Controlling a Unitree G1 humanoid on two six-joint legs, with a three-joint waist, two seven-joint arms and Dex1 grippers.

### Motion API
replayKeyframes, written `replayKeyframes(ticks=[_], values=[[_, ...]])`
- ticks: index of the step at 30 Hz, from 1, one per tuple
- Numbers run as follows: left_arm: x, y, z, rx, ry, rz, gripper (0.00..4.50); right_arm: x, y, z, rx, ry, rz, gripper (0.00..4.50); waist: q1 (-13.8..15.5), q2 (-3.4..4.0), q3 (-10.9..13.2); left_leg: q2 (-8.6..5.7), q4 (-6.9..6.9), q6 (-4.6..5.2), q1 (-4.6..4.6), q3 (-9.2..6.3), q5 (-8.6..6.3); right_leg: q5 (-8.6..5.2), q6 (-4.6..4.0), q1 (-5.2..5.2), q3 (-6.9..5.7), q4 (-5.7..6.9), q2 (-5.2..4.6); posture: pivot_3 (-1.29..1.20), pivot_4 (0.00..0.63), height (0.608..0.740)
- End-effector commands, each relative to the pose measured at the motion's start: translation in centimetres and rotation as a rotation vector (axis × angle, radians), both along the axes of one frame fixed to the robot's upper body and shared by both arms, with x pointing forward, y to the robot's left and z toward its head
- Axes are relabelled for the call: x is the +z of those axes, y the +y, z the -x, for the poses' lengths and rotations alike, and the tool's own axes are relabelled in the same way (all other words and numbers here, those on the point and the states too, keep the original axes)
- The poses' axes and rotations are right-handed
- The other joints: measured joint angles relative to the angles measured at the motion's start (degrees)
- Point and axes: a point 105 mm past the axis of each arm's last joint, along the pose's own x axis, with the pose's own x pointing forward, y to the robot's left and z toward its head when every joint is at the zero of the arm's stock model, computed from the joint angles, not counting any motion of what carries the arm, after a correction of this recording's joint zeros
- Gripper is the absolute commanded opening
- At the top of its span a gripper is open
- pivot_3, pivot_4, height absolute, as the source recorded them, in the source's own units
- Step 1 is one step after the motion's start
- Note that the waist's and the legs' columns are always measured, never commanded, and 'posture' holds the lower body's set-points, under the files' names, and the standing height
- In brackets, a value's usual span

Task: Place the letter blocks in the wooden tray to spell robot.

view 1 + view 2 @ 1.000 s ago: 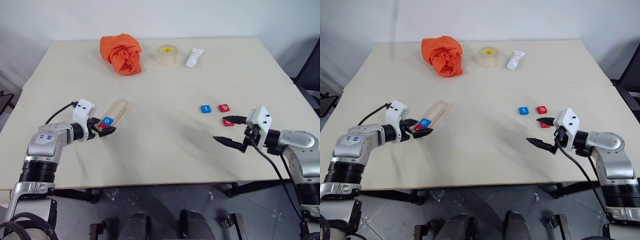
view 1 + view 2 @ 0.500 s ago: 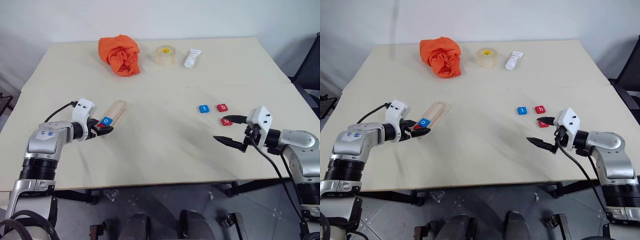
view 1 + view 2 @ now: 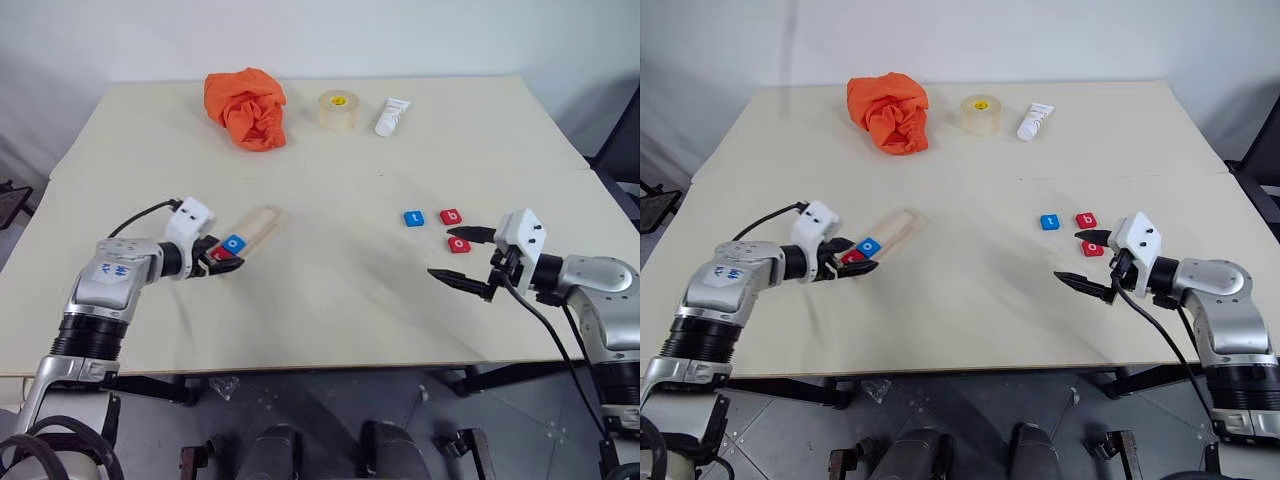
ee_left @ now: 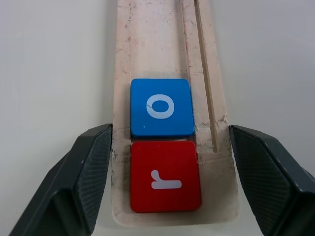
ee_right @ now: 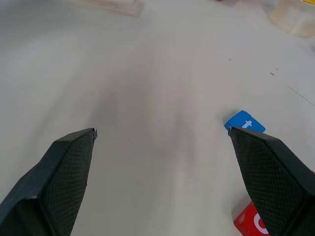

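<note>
Shifted right w/ the left gripper [image 4: 167,162], wooden tray [image 3: 262,223] holds r, o between its gripping jaws. Right gripper [image 3: 462,257] open, nearest b [image 3: 451,216], o [image 3: 459,244], t [image 3: 414,218] just beyond.

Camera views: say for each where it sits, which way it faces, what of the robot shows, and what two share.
Head stereo pair: looks forward and down over the table; both arms show, left hand, right hand.
Left wrist: looks along its fingers closed on the wooden tray holding red r and blue o.
Right wrist: looks between open fingers across the table at blue t.
Shared: tray and t show in the head views too.
</note>
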Motion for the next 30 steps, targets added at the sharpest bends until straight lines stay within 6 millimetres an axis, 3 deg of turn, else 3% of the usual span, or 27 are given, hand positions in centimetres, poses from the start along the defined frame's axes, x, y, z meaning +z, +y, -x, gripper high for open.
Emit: replayKeyframes(ticks=[1,7,12,29,30], values=[[2.2,-5.0,1.4,-0.253,-0.053,-0.02,3.4,1.5,-1.1,0.7,0.023,-0.047,0.03,4.5,0.02,-0.04,0.02,0.0,0.0,0.01,-0.04,-0.01,0.0,0.01,0.01,0.0,-0.01,-0.06,0.01,0.0,0.15,0.74],[2.0,-10.0,2.5,-0.492,-0.048,-0.077,3.4,0.8,-2.3,2.0,0.057,-0.009,0.09,4.5,-0.15,-0.12,0.07,0.03,0.0,0.02,-0.04,0.04,0.0,0.02,0.03,0.01,-0.03,-0.1,0.08,0.0,0.15,0.74],[1.2,-12.2,3.1,-0.628,-0.031,-0.128,3.4,0.8,-2.7,2.0,0.036,-0.025,0.091,4.5,-0.25,-0.13,0.08,0.06,0.0,0.05,-0.02,0.15,0.02,0.02,0.03,0.0,0.01,-0.13,0.09,0.0,0.15,0.74],[0.1,-13.7,3.0,-0.712,-0.064,-0.173,3.4,0.3,-2.9,2.7,-0.016,-0.035,0.073,4.5,-0.06,-0.16,0.1,0.03,0.03,0.11,-0.05,0.14,0.06,0.02,0.04,0.02,0.01,-0.16,0.05,0.0,0.15,0.74],[0.1,-13.7,2.9,-0.712,-0.066,-0.173,4.13,0.3,-2.9,2.6,-0.018,-0.036,0.073,4.5,-0.04,-0.17,0.1,0.03,0.03,0.11,-0.04,0.13,0.06,0.02,0.04,0.02,0.01,-0.15,0.05,0.0,0.15,0.74]])
